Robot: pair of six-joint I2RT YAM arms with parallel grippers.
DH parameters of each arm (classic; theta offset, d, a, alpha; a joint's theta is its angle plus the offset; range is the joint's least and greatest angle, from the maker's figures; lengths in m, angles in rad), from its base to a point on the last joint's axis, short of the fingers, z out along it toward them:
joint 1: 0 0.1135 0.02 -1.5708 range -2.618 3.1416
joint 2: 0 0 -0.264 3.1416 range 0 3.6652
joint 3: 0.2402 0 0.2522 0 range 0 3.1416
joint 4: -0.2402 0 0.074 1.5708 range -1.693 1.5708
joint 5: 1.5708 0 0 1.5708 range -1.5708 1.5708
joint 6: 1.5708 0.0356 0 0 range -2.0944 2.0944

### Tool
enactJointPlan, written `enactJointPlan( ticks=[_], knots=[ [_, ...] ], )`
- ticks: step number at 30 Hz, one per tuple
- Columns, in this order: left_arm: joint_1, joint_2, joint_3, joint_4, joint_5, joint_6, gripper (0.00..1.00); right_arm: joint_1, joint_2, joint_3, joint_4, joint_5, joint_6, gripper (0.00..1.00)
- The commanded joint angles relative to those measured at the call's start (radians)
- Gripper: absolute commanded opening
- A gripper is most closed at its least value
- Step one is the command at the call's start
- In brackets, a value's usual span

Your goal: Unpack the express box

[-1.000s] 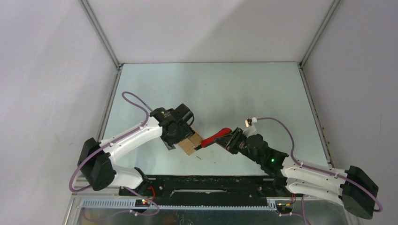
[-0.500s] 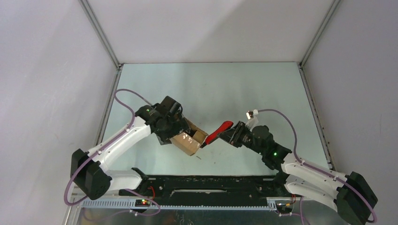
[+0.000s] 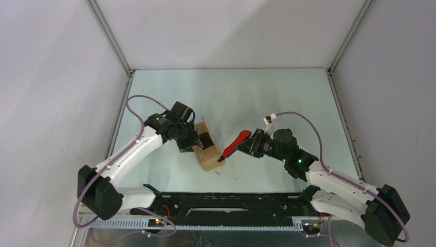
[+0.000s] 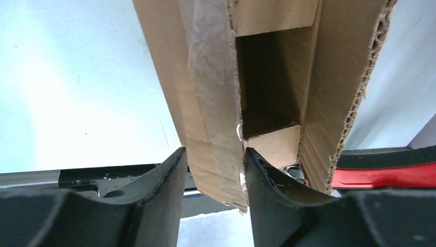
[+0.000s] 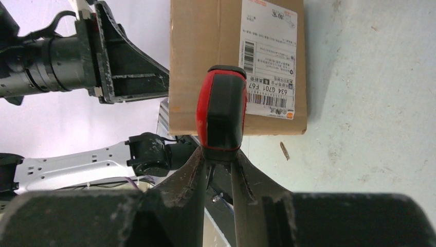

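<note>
Top view: express box [image 3: 208, 154], brown cardboard, rectangular, on tabletop [image 3: 267, 98] left of centre, nearer near edge. Top open, dark inside, one flap standing up. L gripper [image 3: 193, 143] at box's left side. R gripper [image 3: 248, 147] just right of box, clamped on utility knife [image 3: 232, 146]: slim red/black plastic body, dark tip at box's right edge, contact can't tell.

L wrist: matte black fingers [image 4: 169, 180] closing around a box flap, one each side, not yet pinching it. Corrugated fluting exposed on cut edges. Strip of clear wrinkled tape [image 4: 205, 72] running along flap. Hollow dark interior, contents can't tell.

R wrist: fingers closed tight on knife's butt end, rounded, red shell w/ black inlay. Box face ahead flat and smooth, w/ white printed label [image 5: 270, 56], barcodes on it. Small brown sliver [image 5: 284, 150] on tabletop near box's corner. Tabletop pale, lightly scuffed.
</note>
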Motion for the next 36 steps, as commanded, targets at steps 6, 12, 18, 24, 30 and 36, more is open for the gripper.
enactJointPlan(
  ticks=[6, 12, 18, 24, 30, 36],
  knots=[
    [0.028, -0.01, 0.054, -0.013, 0.038, 0.093, 0.26, -0.163, 0.02, 0.147, -0.282, -0.161, -0.142, 0.0],
    [0.028, -0.002, 0.114, -0.056, 0.028, 0.124, 0.1, -0.198, 0.173, 0.223, -0.426, -0.06, -0.302, 0.0],
    [0.028, -0.042, 0.103, -0.018, 0.053, 0.136, 0.0, -0.201, 0.352, 0.282, -0.438, 0.047, -0.38, 0.0],
    [0.028, -0.077, 0.081, 0.032, 0.074, 0.168, 0.0, -0.199, 0.458, 0.348, -0.452, 0.092, -0.417, 0.2],
    [0.029, -0.088, 0.066, 0.045, 0.085, 0.184, 0.0, -0.199, 0.461, 0.382, -0.482, 0.113, -0.424, 0.6],
    [0.029, -0.087, 0.045, 0.074, 0.097, 0.189, 0.0, -0.122, 0.31, 0.453, -0.545, 0.182, -0.401, 0.99]
  ],
)
